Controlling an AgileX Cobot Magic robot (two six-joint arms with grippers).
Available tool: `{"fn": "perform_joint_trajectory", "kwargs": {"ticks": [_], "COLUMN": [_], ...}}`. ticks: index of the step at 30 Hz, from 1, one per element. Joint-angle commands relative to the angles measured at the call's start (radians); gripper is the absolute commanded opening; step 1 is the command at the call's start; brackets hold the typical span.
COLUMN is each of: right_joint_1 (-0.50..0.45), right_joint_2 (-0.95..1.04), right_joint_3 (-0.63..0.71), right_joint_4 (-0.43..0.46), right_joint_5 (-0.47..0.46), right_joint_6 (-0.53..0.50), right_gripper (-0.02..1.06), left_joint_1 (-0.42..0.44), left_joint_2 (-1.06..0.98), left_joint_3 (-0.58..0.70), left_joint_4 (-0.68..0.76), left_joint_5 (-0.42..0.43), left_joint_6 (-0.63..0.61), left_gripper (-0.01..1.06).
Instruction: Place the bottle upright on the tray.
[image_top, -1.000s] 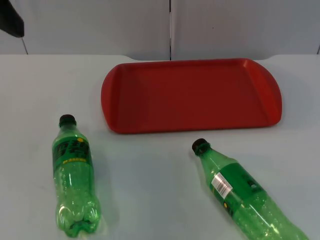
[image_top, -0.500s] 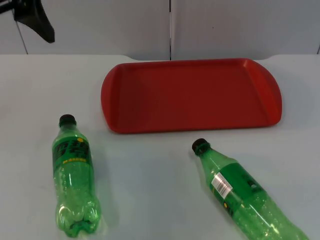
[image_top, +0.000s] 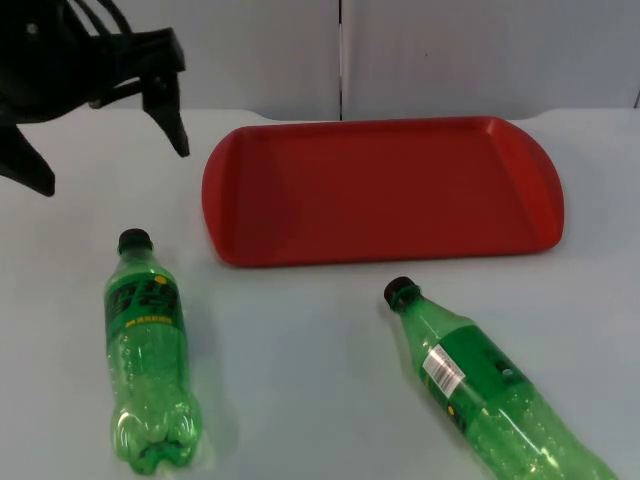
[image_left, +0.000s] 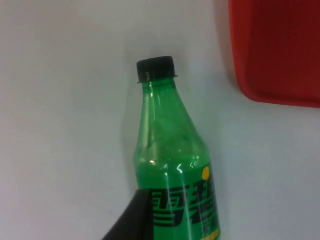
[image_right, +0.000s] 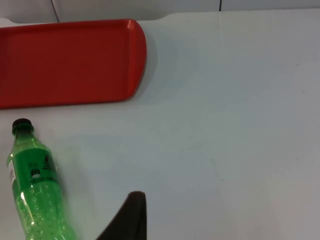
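White table top (image_top: 330, 380) backed by grey partition wall (image_top: 450, 50), red oblong plastic tray (image_top: 380, 190) seen at far side, two green plastic bottles laid flat, right one (image_top: 490, 395) near front edge, left one (image_top: 148, 352) below left gripper (image_top: 105, 140), fingers spread wide, right gripper open.

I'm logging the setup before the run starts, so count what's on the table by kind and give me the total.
Green plastic bottles lying on their sides: 2, the left bottle and the right bottle.
Red tray: 1, nothing on it.
Total: 3.
The left gripper is open above the table, beyond the left bottle's cap.
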Motion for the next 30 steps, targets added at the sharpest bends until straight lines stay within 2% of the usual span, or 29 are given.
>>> {"fn": "perform_joint_trajectory", "kwargs": {"ticks": [1,6,18,30], "right_joint_1": [-0.006,-0.006,-0.006,-0.006], "right_joint_2": [-0.003,-0.003,-0.003,-0.003], "right_joint_3": [0.002,0.002,0.002,0.002], "right_joint_4": [0.003,0.003,0.003,0.003], "right_joint_5": [-0.005,-0.005,-0.005,-0.005], "right_joint_6": [0.002,0.002,0.002,0.002], "right_gripper": [1.05,1.05,1.05,1.05], "left_joint_1": [-0.023,-0.053,-0.071,-0.085], "left_joint_2": [0.014,0.05,0.16,0.298], "left_joint_3": [-0.019,-0.021,-0.021,-0.02], "left_joint_4": [0.071,0.18,0.169,0.167], "left_joint_5": [0.011,0.054,0.066,0.016], "left_joint_6": [-0.101,-0.212,-0.22,-0.218], "left_gripper": [1.05,1.05,1.05,1.05]}}
